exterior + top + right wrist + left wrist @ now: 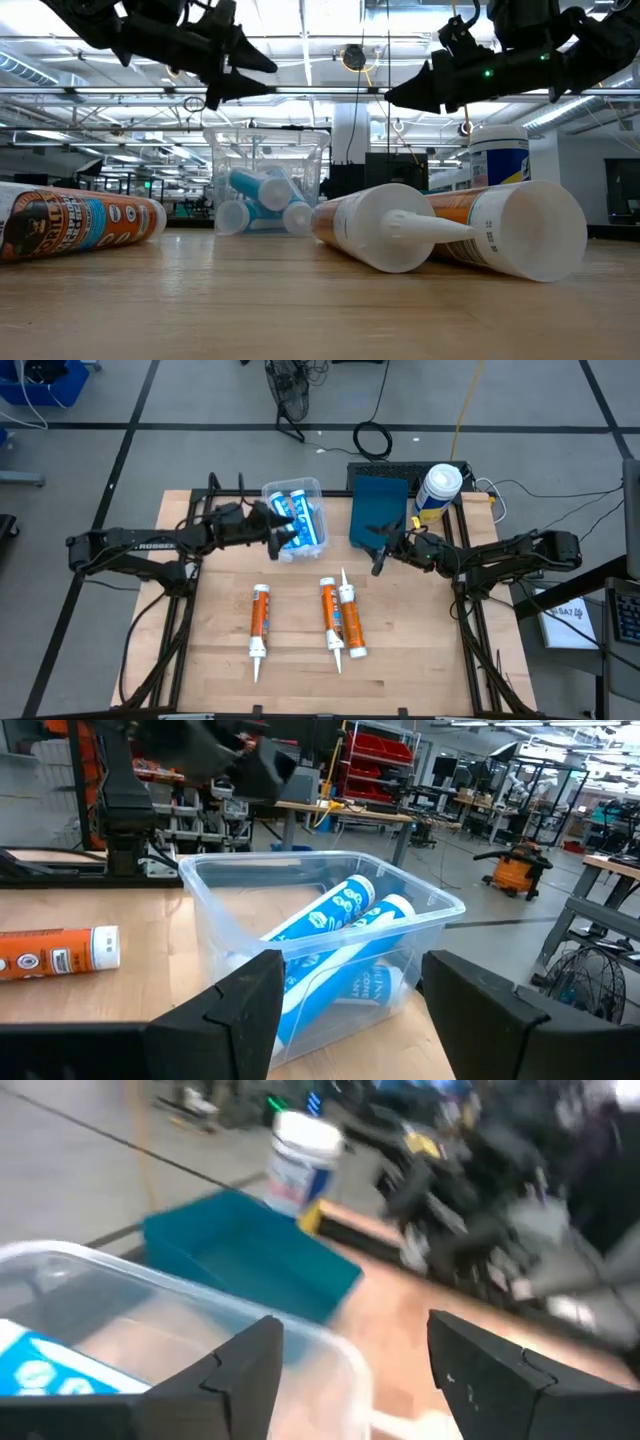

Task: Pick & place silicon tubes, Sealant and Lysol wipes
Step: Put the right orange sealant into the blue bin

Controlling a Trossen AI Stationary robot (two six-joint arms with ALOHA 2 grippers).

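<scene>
The round Lysol wipes canister point(438, 491) with a white lid and a yellow-and-blue label is seen upright at the far right corner of the wooden table point(420, 660), just beside the teal plastic tray point(378, 508). At least three blue-and-white tubes point(335, 920) are held in the clear plastic bin point(296, 520) at the far edge. Three orange-and-white tubes point(340, 616) are laid near the middle. The left gripper point(281, 526) is held over the bin, its fingers spread and empty. The right gripper point(383, 552) is kept by the tray, also spread. "ROBOT" is readable on the left arm point(140, 545).
</scene>
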